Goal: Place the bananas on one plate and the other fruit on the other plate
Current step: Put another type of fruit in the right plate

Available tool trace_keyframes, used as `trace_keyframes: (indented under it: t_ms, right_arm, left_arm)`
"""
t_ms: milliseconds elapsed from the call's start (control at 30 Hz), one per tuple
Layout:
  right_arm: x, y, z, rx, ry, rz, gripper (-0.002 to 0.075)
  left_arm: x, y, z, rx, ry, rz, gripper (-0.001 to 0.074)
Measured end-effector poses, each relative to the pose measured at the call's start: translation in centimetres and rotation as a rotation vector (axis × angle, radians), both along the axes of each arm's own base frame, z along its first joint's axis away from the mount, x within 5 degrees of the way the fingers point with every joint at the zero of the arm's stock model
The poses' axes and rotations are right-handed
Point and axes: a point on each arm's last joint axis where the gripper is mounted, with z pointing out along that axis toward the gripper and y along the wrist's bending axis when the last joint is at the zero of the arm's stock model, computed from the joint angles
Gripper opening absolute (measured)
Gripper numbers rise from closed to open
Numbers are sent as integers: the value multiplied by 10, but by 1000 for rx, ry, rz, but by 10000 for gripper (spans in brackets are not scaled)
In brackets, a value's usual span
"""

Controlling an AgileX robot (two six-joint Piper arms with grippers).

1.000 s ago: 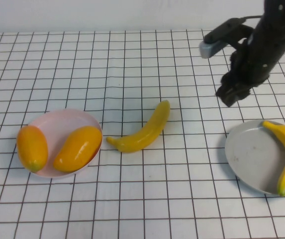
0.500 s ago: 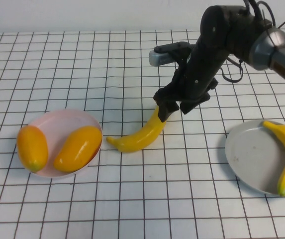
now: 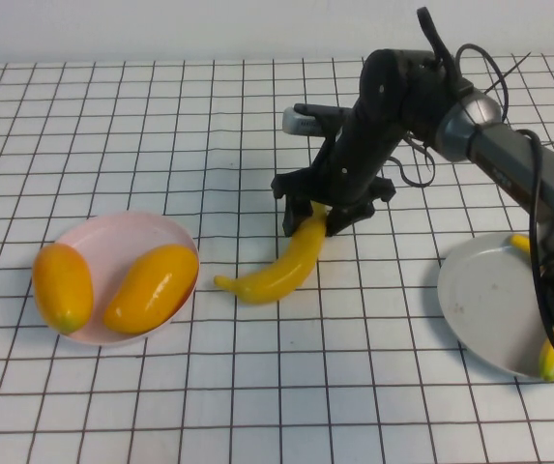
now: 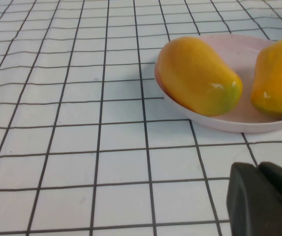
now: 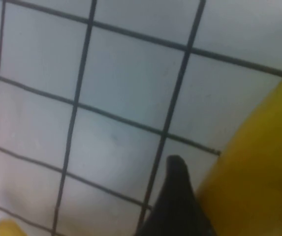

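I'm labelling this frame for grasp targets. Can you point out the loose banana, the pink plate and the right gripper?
Loose banana [image 3: 278,267]: high view, mid-body, lying on the table.
Pink plate [image 3: 112,230]: high view, bare far inner surface behind the two oval fruits.
Right gripper [image 3: 310,220]: high view, between its open fingertips, straddling the banana's upper end.

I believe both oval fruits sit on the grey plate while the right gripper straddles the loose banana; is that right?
Not quite: the high view shows both oval fruits on the pink plate, not the grey plate. The right gripper does straddle the loose banana. The left gripper is beside the pink plate.
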Motion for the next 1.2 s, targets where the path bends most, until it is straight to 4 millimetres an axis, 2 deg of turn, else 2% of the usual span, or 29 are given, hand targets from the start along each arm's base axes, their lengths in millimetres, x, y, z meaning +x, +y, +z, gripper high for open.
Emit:
trace_keyframes:
  t_ms: [67, 133, 233, 300, 367, 467, 533, 667, 733, 833, 1000, 1200]
  right_arm:
    - [2, 1, -2, 3, -1, -8, 411]
    - [4, 2, 2, 11, -14, -10, 313]
    - [5, 3, 16, 27, -70, 31, 314]
    - [3, 2, 36, 41, -131, 91, 314]
    - [-4, -2, 64, 31, -209, 152, 314]
    - [-20, -20, 104, -69, -306, 182, 313]
    - [-35, -40, 118, -189, -337, 198, 313]
    - [-59, -89, 109, -381, -270, 223, 313]
    - [-66, -114, 94, -428, -199, 228, 313]
    - [-71, -139, 72, -458, -106, 217, 313]
    - [-72, -156, 53, -468, -61, 201, 313]
    - [-62, -156, 34, -453, -56, 209, 323]
  left_arm:
    - [0, 0, 0, 0, 0, 0, -4]
    - [0, 0, 0, 0, 0, 0, -4]
    - [0, 0, 0, 0, 0, 0, -4]
    - [0, 0, 0, 0, 0, 0, -4]
    - [0, 0, 0, 0, 0, 0, -4]
    - [0, 0, 0, 0, 0, 0, -4]
    - [0, 0, 0, 0, 0, 0, -4]
    - [0, 0, 0, 0, 0, 0, -4]
    - [0, 0, 0, 0, 0, 0, -4]
    - [0, 0, 0, 0, 0, 0, -4]
    - [0, 0, 0, 0, 0, 0, -4]
    - [0, 0, 0, 0, 0, 0, -4]
